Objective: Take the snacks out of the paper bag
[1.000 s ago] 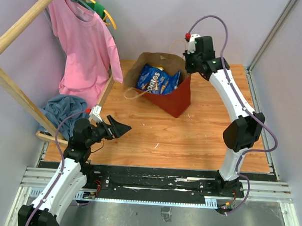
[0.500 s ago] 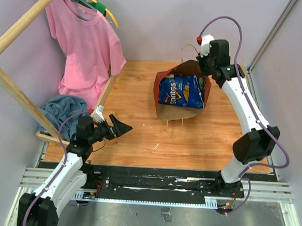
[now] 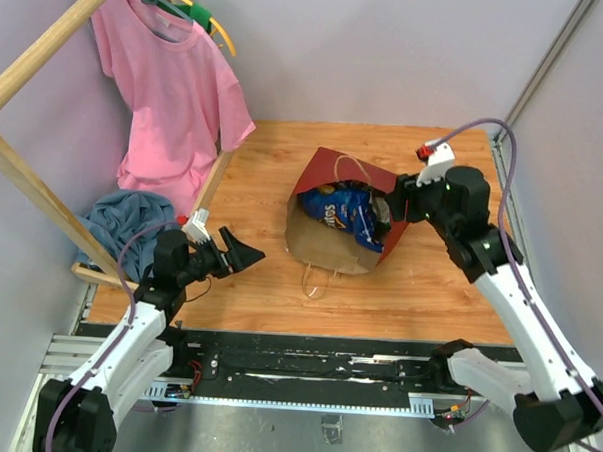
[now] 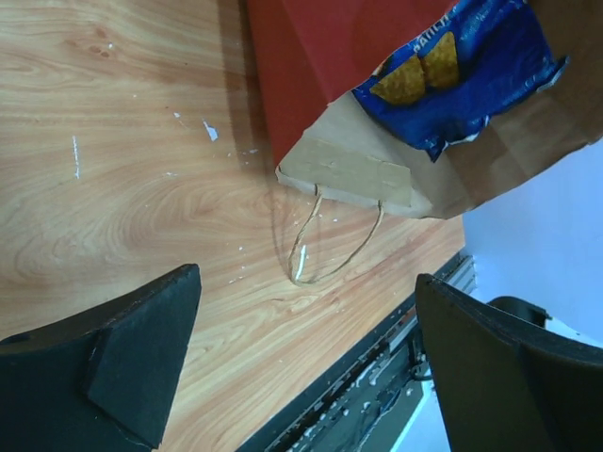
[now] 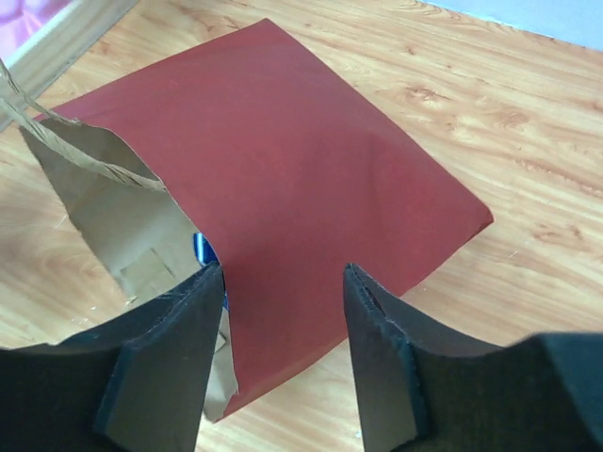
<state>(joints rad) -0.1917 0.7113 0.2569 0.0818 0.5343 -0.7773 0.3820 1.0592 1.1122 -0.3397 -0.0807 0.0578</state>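
I see the paper bag (image 3: 323, 242) lying on its side near the middle of the table (image 3: 419, 281), red face up, mouth toward the arm bases, with one twisted handle (image 4: 332, 247) flat on the wood. A blue snack packet (image 3: 344, 210) sits just inside the mouth. Right gripper (image 3: 397, 204): fingers spread, close over the bag's red side, nothing pinched. Left gripper (image 3: 242, 253): fingers spread wide, holding nothing, apart from the bag on its right.

Red paper bag (image 3: 324, 243), brown inside, lying on its side on the table (image 3: 269, 165), mouth facing seven o'clock. Blue chip packet (image 3: 344, 210) lodged inside, partly showing at the mouth.
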